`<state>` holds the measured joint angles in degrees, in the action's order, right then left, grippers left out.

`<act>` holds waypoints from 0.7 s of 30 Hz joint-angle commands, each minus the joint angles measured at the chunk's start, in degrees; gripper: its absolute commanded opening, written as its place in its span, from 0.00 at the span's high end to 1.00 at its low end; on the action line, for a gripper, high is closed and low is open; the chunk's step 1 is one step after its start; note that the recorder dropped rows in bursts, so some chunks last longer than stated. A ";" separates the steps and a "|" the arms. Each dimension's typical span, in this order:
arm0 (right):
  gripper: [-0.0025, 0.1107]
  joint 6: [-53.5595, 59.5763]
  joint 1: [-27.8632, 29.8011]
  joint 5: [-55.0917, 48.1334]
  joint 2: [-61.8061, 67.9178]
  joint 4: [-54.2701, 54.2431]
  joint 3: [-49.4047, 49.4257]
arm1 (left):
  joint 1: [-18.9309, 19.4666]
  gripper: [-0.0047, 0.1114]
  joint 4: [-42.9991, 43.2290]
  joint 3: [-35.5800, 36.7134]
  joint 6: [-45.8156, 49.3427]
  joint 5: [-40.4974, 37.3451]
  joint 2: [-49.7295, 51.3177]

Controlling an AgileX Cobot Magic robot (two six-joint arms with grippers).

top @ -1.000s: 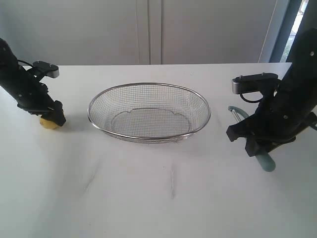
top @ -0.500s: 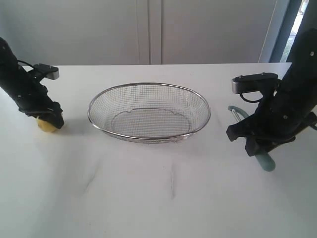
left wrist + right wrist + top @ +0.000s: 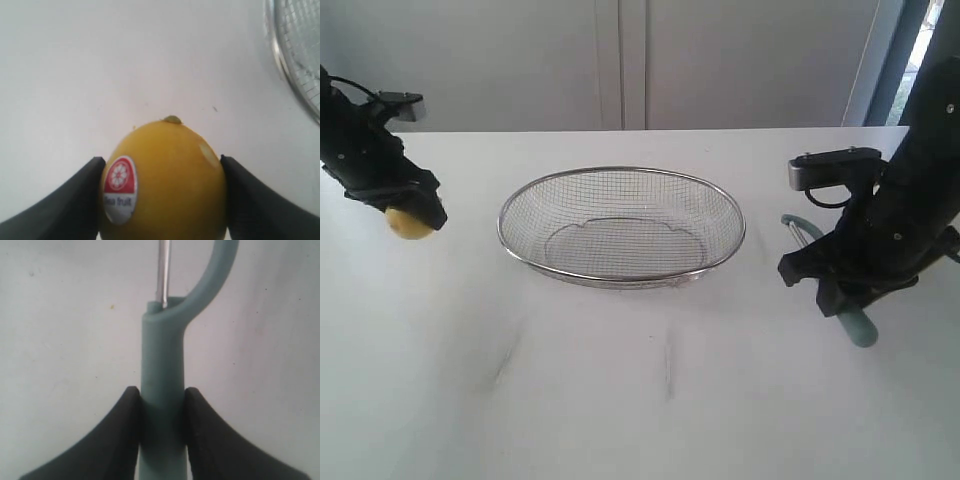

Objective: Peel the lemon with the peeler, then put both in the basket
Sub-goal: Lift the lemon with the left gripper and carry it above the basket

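The yellow lemon (image 3: 408, 223) with a red and white sticker hangs above the table at the far left, and my left gripper (image 3: 415, 214) is shut on it. In the left wrist view the lemon (image 3: 165, 182) fills the space between both black fingers (image 3: 65, 205). On the right, the teal peeler (image 3: 855, 325) is held above the table with its blade end (image 3: 798, 225) pointing toward the back. My right gripper (image 3: 840, 295) is shut on the peeler's handle (image 3: 162, 390), both pads pressed against its sides. The wire basket (image 3: 510, 240) stands between the two arms.
The white table runs to a pale wall at the back. The basket's rim (image 3: 280, 60) shows at one edge of the left wrist view. A dark window frame (image 3: 900, 60) stands at the back right.
My left gripper has closed on the lemon and lifted it off the table, moving slightly left and back. The right arm and the peeler have not moved.
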<state>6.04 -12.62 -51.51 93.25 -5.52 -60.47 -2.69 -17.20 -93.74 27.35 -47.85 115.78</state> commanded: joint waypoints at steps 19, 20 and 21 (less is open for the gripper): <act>0.98 -0.19 0.00 -4.48 -0.61 1.07 -0.08 | -0.21 0.96 -14.19 6.73 9.21 -2.80 -11.90; 0.98 -0.19 0.00 -4.48 -0.61 1.07 -0.08 | -0.21 0.96 -15.02 7.90 10.70 -2.80 -12.75; 0.98 -0.19 0.00 -4.48 -0.61 1.07 -0.08 | -0.21 0.96 -15.94 9.06 12.09 -2.80 -13.45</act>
<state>6.04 -12.62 -55.60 93.25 -5.08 -60.47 -2.69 -29.62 -87.19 35.67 -50.01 104.82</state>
